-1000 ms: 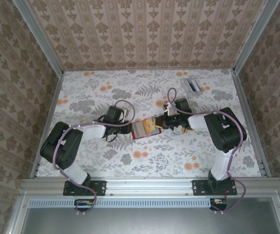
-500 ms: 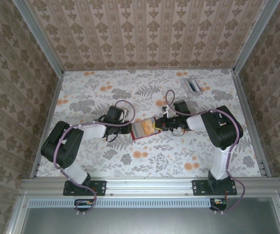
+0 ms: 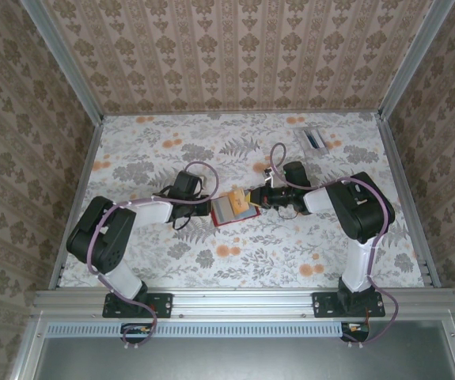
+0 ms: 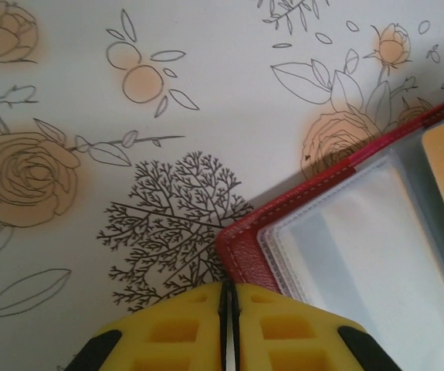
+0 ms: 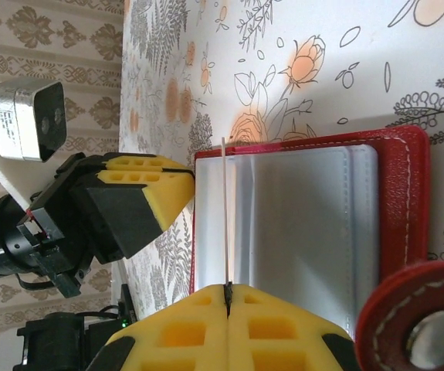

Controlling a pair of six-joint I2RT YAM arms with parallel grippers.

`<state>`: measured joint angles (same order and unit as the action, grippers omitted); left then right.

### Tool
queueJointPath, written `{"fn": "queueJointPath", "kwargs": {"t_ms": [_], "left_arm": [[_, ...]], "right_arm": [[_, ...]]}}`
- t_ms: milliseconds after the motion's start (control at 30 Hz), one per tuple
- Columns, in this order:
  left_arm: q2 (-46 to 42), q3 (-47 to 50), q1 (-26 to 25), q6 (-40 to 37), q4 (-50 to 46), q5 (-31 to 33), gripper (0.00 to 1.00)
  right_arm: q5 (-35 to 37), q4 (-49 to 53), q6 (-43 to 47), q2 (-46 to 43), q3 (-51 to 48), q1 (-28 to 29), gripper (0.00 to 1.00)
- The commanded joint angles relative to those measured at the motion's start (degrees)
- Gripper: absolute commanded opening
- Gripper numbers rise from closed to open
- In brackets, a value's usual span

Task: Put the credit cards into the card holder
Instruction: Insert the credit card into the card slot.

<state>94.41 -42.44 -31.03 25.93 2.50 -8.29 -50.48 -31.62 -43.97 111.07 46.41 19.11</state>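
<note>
We count two arms bolted at the near edge of the flowered table, one card holder and two cards. In the middle of the table the red card holder lies open, its grey-blue inner face and clear pockets turned up, with its round red tab on the right side. The left gripper comes at it from the left with its yellow fingers slightly apart and nothing visible between them. Their tips are at the holder's left corner, but we cannot tell whether they press on it. The right gripper reaches in from the right, its fingers closed tight on an orange card. This card appears edge-on as a thin line in the right wrist view, held over the holder's pockets. Far to the right, well apart from all this, a pale card with a dark stripe lies flat. We cannot tell whether it is a single one.
</note>
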Motion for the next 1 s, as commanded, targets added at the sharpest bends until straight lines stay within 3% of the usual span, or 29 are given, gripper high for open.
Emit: {"fn": "queueJointPath", "kwargs": {"t_ms": [0, 967], "left_arm": [[0.54, -1.16, 0.53, 0.7, -1.68, 1.66, 0.13], [-0.55, -0.97, 0.53, 0.47, -1.74, 1.21, 0.13]], "right_arm": [[-1.7, -0.63, -0.46, 2.23, 0.65, 0.58, 0.0], [2.64, -4.31, -5.03, 5.31, -1.15, 3.85, 0.0]]}}
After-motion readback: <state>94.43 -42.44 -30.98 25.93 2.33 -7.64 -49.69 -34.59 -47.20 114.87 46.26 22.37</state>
